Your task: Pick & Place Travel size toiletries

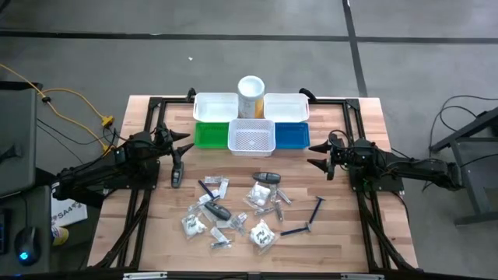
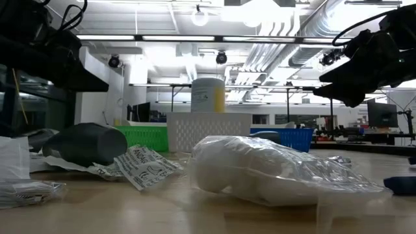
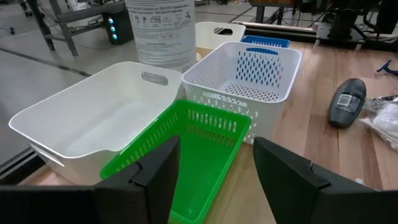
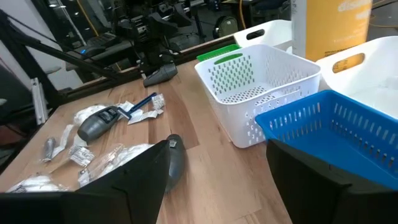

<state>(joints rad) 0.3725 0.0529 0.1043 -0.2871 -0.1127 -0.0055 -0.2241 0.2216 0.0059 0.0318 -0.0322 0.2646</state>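
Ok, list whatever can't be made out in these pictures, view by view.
- High view: the print on the packets in the pile is too small to read.
- Low view: a clear bag of white stuff close to the camera hides most of the pile behind it; the green bin and blue bin show only partly behind the white mesh basket.
- Left wrist view: the cylinder is cut off by the edge.
- Right wrist view: the blue bin's near part is cut off by the gripper finger and the picture's edge.
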